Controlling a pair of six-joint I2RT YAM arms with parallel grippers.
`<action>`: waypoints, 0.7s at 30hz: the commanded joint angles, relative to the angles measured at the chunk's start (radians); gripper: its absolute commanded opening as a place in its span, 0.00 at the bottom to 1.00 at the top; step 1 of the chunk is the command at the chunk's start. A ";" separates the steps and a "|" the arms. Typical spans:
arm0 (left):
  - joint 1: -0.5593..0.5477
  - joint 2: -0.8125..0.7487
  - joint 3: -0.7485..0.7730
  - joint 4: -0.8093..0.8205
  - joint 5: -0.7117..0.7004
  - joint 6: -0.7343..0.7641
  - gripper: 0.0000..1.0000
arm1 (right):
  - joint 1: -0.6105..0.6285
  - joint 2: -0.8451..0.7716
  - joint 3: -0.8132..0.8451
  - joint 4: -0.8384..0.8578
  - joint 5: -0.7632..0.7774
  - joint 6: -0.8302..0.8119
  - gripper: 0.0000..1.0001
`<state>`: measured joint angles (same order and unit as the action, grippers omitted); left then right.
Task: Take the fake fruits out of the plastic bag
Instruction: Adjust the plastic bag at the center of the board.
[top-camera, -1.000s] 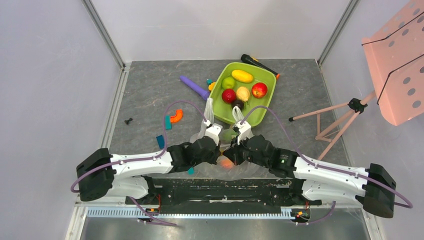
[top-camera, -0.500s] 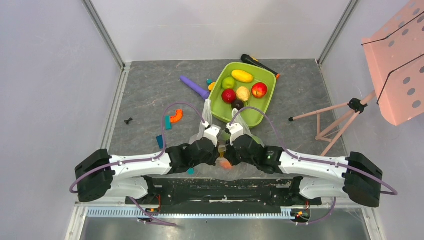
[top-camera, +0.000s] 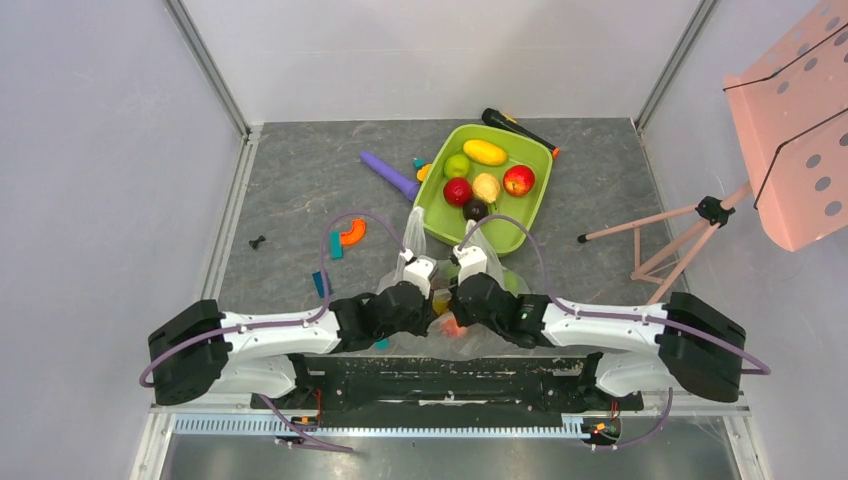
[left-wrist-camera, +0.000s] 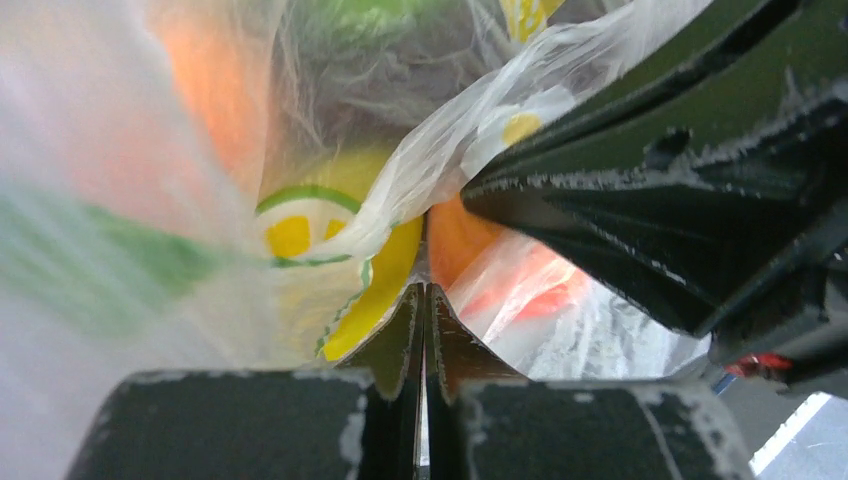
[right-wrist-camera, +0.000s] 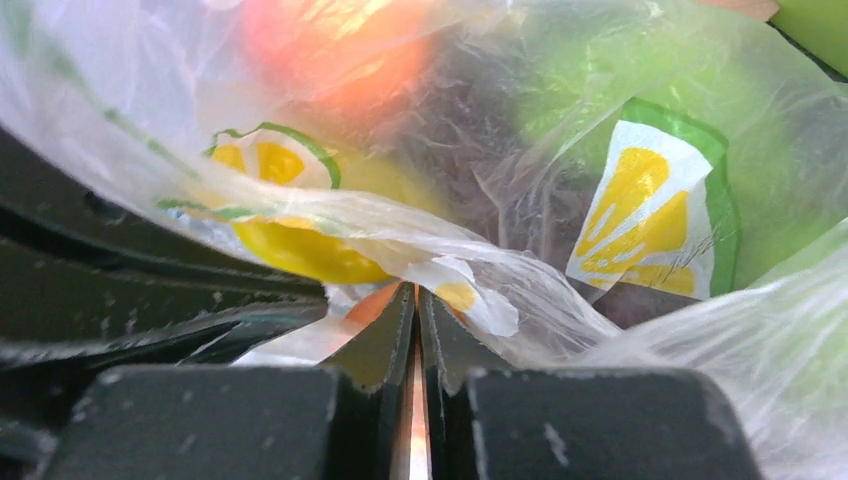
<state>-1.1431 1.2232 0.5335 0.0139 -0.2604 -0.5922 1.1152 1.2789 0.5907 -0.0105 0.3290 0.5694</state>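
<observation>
The plastic bag lies crumpled between the arms at the near edge, both loop handles standing up. Inside it I see an orange fruit and a green fruit. My left gripper and right gripper meet tip to tip over the bag. The left gripper is shut on a fold of printed bag film, with an orange fruit blurred behind it. The right gripper is shut on bag film too, with an orange fruit and a green fruit beyond. Several fruits, among them a red one, lie outside the bag.
The loose fruits sit in a lime-green tray just beyond the bag. A purple stick, orange and teal blocks lie to the left. A pink stand occupies the right side, and a black tool lies behind the tray.
The right arm has lowered its gripper, keeping it close against the left one. Both grippers have shifted, and the bag handles have moved with them.
</observation>
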 joint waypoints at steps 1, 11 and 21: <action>-0.002 -0.019 -0.044 0.035 -0.033 -0.054 0.02 | 0.003 0.059 -0.029 0.042 0.131 0.022 0.07; -0.002 0.011 -0.113 0.082 -0.060 -0.078 0.02 | 0.003 -0.056 -0.110 0.202 0.328 0.071 0.15; -0.002 0.045 -0.144 0.118 -0.059 -0.087 0.02 | -0.057 -0.198 -0.104 0.230 0.478 0.013 0.38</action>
<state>-1.1431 1.2583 0.4053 0.0944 -0.2874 -0.6186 1.0996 1.1034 0.4641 0.1871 0.7143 0.6239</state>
